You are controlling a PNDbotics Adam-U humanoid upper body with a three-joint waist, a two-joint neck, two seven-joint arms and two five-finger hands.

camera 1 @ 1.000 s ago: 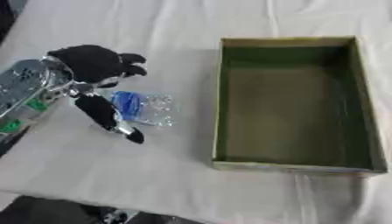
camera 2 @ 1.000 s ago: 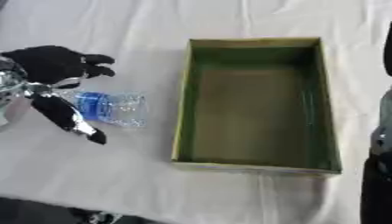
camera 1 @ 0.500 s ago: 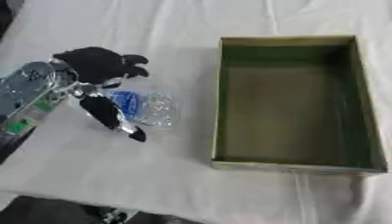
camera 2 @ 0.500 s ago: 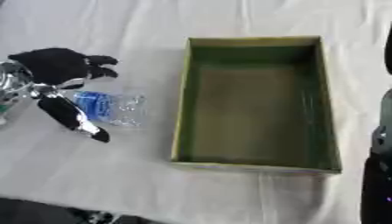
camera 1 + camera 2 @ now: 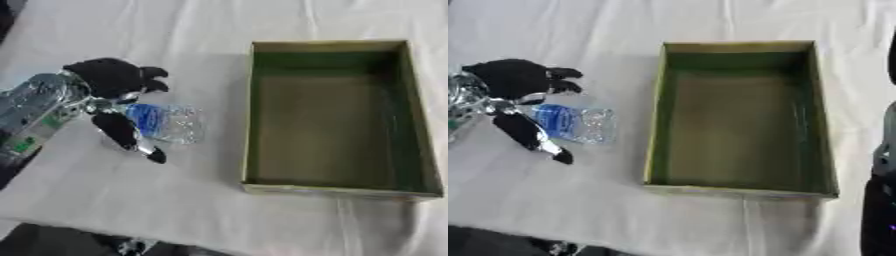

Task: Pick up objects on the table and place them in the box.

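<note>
Clear crumpled plastic bottle w/ blue label lies on its side on white cloth-covered table, at 9 o'clock of the rectangular green-lined cardboard box, apart from it. Left hand spread wide around bottle's left end: fingers at 12, thumb at 6, not closed on it. Right hand: only dark arm at 3 o'clock edge, can't tell.

A creased white cloth covers the table, with dark floor showing below its near edge.
</note>
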